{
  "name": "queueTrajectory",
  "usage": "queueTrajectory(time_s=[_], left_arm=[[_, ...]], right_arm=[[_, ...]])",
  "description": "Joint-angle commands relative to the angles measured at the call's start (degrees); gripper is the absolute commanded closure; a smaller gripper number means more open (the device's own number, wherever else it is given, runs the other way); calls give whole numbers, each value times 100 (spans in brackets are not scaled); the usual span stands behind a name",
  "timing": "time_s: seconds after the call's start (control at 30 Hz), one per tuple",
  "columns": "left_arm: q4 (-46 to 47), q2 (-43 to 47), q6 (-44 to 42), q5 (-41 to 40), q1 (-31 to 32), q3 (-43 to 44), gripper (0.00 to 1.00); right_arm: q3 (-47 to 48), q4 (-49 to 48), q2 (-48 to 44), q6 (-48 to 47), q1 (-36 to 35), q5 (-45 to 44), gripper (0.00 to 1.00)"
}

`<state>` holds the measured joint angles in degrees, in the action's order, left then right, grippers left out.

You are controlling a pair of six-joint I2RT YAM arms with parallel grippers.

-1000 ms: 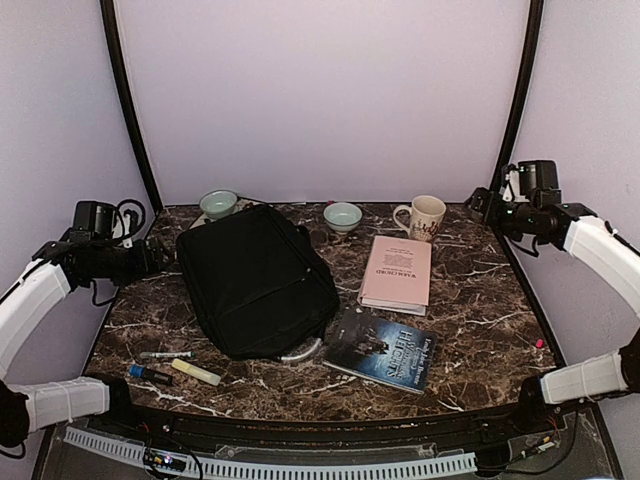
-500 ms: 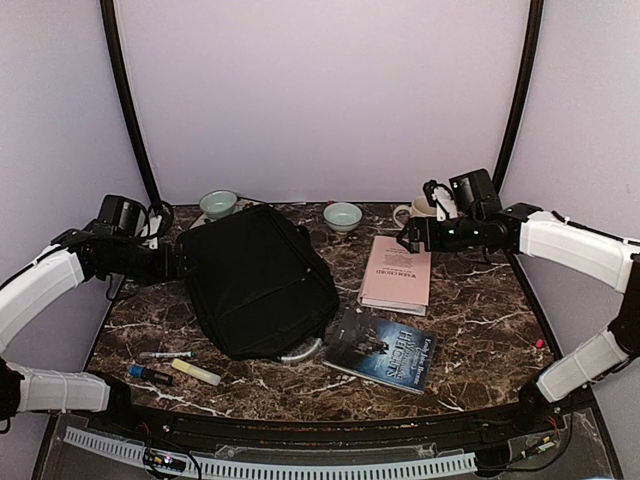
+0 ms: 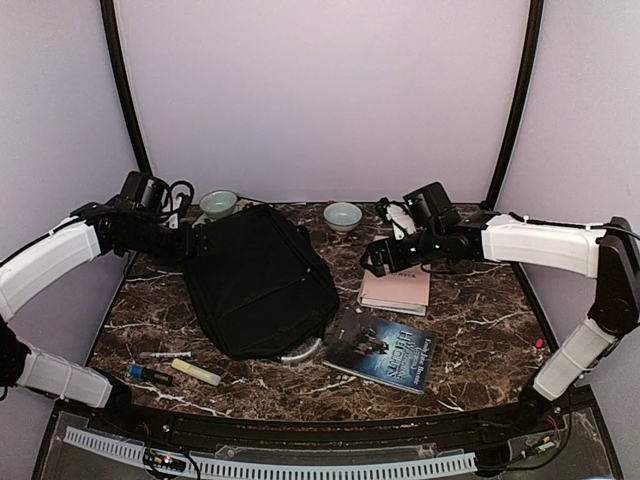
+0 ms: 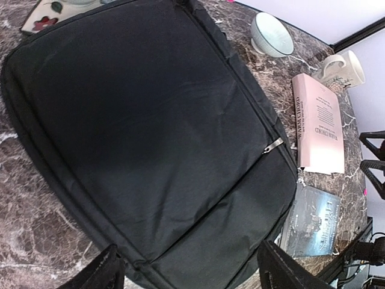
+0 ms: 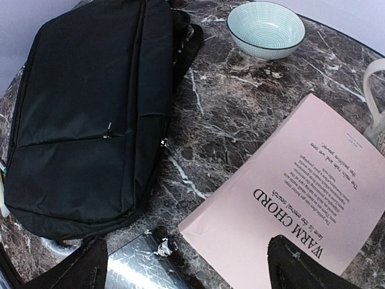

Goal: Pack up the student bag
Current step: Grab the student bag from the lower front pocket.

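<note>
The student bag [image 3: 258, 280] is a large flat black backpack lying closed on the marble table, left of centre; it fills the left wrist view [image 4: 150, 138] and shows at the left of the right wrist view [image 5: 90, 114]. Its grey-white handle [image 3: 302, 351] curves at its near edge. My left gripper [image 3: 197, 240] is open and empty, above the bag's far left edge. My right gripper [image 3: 374, 258] is open and empty, above the near left corner of a pink book [image 3: 398, 272]. A dark blue book [image 3: 382, 347] lies nearer me.
Two pale bowls [image 3: 218, 203] [image 3: 343, 215] and a white mug [image 3: 424, 216] stand along the back. A pen [image 3: 165, 354], a yellow highlighter [image 3: 195, 372] and a blue marker [image 3: 149, 374] lie at the front left. A small pink item [image 3: 539, 343] lies at the right edge.
Both arms have swung inward from the table's sides. The left gripper has come over the bag's far left edge; the right gripper has moved left over the pink book. Nothing on the table moved.
</note>
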<state>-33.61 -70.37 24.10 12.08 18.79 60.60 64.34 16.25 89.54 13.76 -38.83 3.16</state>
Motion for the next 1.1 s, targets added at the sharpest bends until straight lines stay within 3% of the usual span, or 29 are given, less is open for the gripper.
queueTrajectory(time_s=[0.0, 0.33, 1.07], left_arm=[[-330, -324, 99, -207, 268, 423, 22], [-735, -634, 49, -543, 569, 811, 24], [-610, -98, 113, -477, 619, 306, 25]], right_arm=[[388, -422, 213, -248, -181, 106, 9], [1160, -53, 1050, -1049, -670, -112, 11], [1143, -513, 1428, -1008, -837, 202, 12]])
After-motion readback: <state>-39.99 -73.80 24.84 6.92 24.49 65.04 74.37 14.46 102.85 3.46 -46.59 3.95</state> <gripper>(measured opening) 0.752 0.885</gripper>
